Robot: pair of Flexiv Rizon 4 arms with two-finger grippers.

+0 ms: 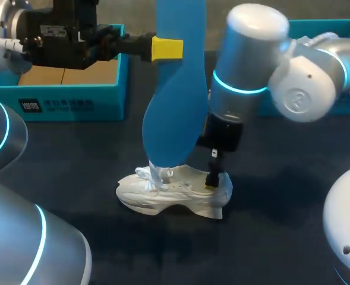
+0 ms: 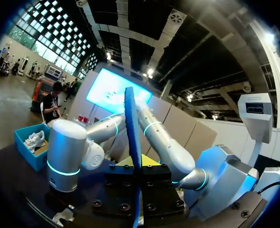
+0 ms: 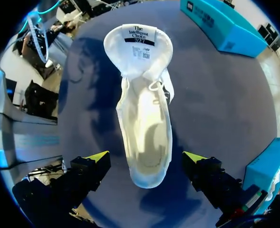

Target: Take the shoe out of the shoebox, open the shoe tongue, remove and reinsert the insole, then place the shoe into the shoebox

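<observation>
Dark table (image 1: 281, 237) fills the head view.

Right arm (image 1: 252, 53) comes in from the upper right, its wrist turned straight down over the centre. Left arm (image 1: 8, 24) comes in at the upper left corner and reaches level toward the top middle.

Teal shoebox (image 1: 73, 104) sits in the upper left, open, with brown cardboard showing inside. A second teal shoebox (image 1: 326, 27) is in the upper right, mostly hidden behind the right arm. In the left wrist view this box (image 2: 33, 147) lies beyond the right arm with something white in it.

Blue insole (image 1: 172, 107) hangs upright in the top centre. Its broad end points down and is held high above the shoe; they do not touch.

White shoe (image 1: 175, 193) stands on its sole on the table, lower centre, outside both boxes, toe to the left and heel to the right. From the right wrist the shoe (image 3: 144, 128) shows an open, bare interior, and the tongue (image 3: 139, 45) is folded out flat ahead of the laces.

Left gripper (image 1: 169, 48) is clamped on the insole near its narrow upper end. In its own wrist view the insole (image 2: 131, 123) runs edge-on between the fingers.

Right gripper (image 3: 146, 159) is over the heel with its yellow tips spread wide. One tip is on either side of the heel, with dark table showing between each tip and the shoe.
</observation>
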